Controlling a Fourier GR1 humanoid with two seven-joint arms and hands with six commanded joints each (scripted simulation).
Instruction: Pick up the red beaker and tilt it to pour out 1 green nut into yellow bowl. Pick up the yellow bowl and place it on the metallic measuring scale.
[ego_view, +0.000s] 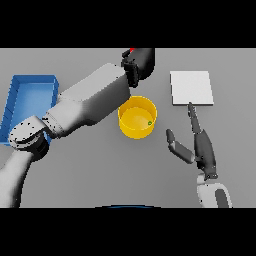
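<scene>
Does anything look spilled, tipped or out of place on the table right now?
Nothing stands out. The yellow bowl sits upright with one green nut inside, none on the table. The left hand is closed on the red beaker, mostly hidden. The scale lies flat; the right hand is open beside the bowl.

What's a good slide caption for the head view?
Left hand holds the red beaker beyond the yellow bowl, green nut inside; open right hand waits near the scale.
</scene>
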